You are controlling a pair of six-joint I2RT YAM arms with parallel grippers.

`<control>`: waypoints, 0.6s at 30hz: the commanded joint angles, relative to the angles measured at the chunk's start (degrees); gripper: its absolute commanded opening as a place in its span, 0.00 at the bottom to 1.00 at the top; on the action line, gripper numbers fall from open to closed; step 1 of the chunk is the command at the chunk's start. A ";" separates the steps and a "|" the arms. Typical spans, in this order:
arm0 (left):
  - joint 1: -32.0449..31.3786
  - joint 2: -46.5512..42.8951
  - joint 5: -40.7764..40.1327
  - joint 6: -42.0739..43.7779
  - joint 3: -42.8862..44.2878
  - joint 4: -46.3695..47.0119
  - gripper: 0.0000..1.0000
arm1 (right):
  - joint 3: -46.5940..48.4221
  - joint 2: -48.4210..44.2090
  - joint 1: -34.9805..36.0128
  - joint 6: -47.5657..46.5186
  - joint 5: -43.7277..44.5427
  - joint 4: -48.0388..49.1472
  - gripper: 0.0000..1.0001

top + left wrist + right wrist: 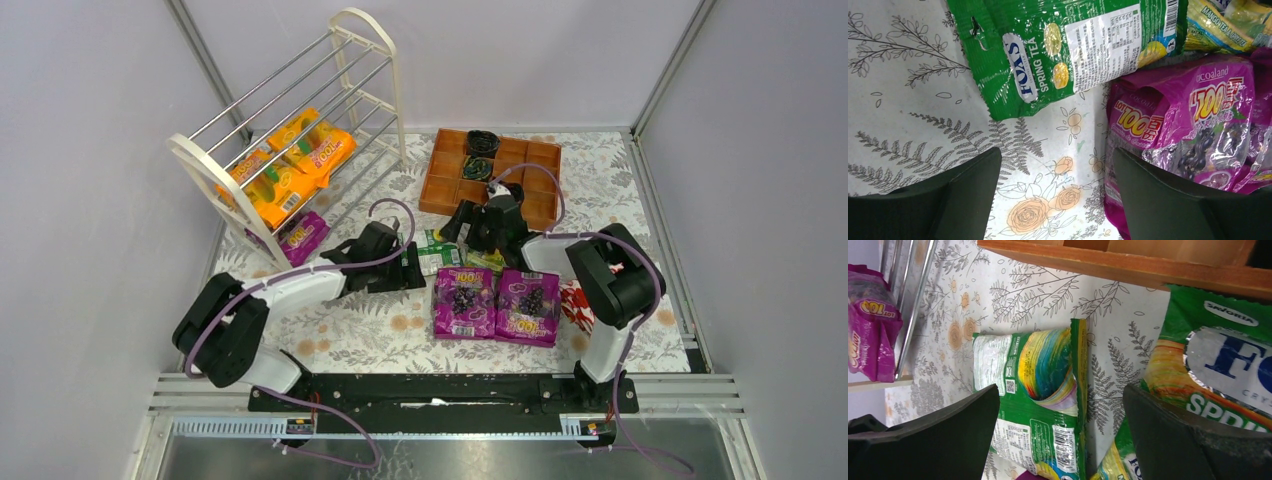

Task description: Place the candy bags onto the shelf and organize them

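The cream-white shelf [372, 75] stands at the back left. Several orange candy bags [300, 160] lie on its rods and a purple one [303, 237] sits low at its front. Two purple grape bags [465, 302] [528, 306] lie flat mid-table. Green bags [437, 252] lie just behind them. My left gripper [418, 270] [1055, 155] is open over bare cloth, between a green bag [1063, 50] and a purple bag [1188, 125] whose edge lies under its right finger. My right gripper [468, 228] [1060, 392] is open above a green bag [1043, 390], with another green bag [1213, 365] at its right finger.
An orange-brown wooden tray [447, 185] [1128, 262] with black coils [481, 143] sits at the back centre, just behind the right gripper. A red-and-white package [575, 305] lies by the right arm. Walls close in the table on three sides.
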 commanded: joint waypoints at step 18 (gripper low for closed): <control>5.69 9.14 -6.19 3.16 7.88 -0.09 0.73 | -1.34 9.69 0.47 18.02 -23.65 29.45 1.00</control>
